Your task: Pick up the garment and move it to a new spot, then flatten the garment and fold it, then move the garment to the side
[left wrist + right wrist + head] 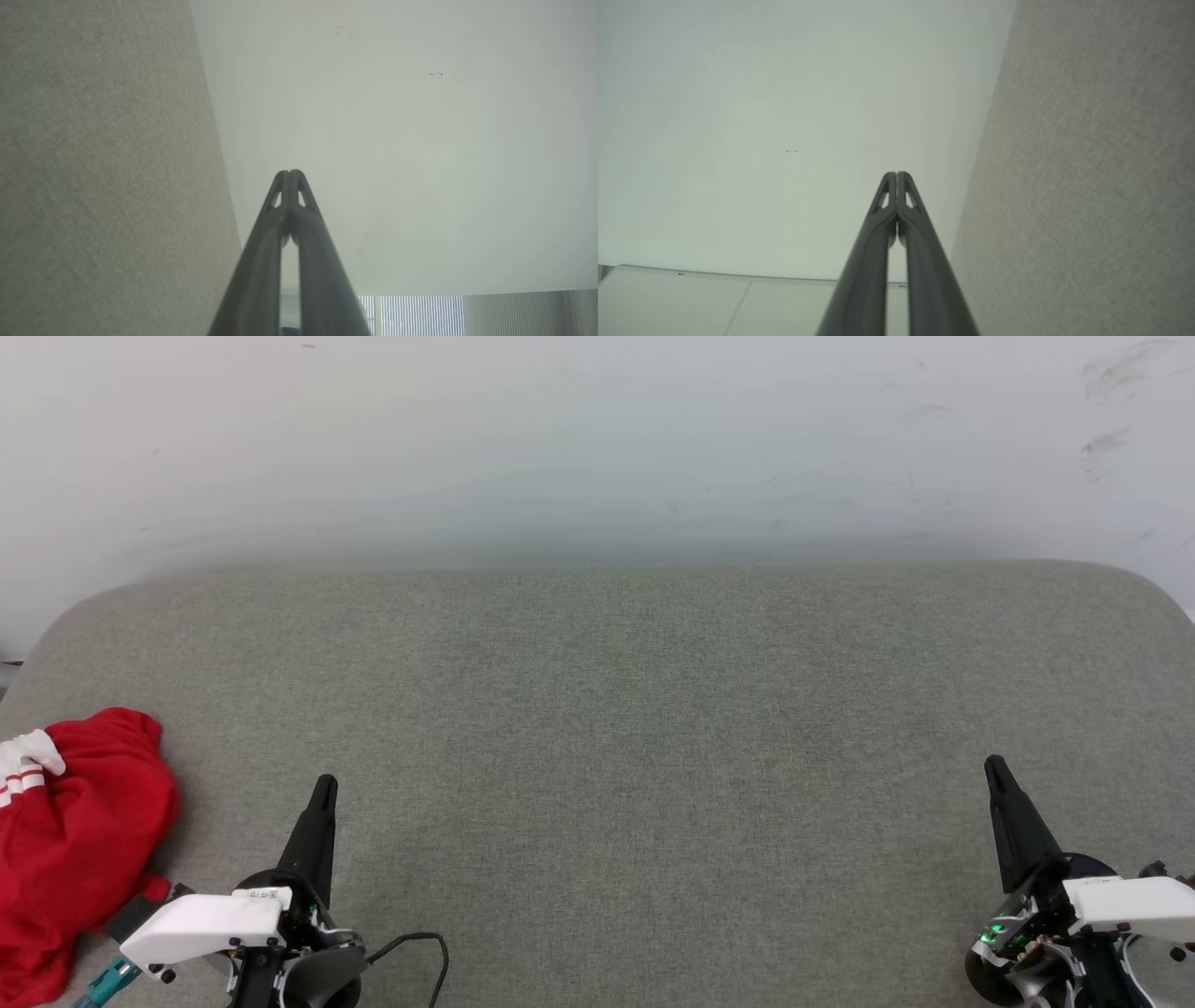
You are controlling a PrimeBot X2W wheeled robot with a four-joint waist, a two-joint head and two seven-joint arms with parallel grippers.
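Crumpled bright red jersey garment (79, 840) with a white, red-striped sleeve, heaped at the left edge of the broad grey-green woven fabric pad (635, 709) and clear of the fingers of the left gripper (324, 787) beside it. The left gripper hovers over the pad's near-left part and the right gripper (995, 765) over its near-right part, the latter well apart from the garment. On each gripper the two long dark fingers are pressed together tip to tip, holding nothing, and point toward the pale wall (597, 448) behind the pad.
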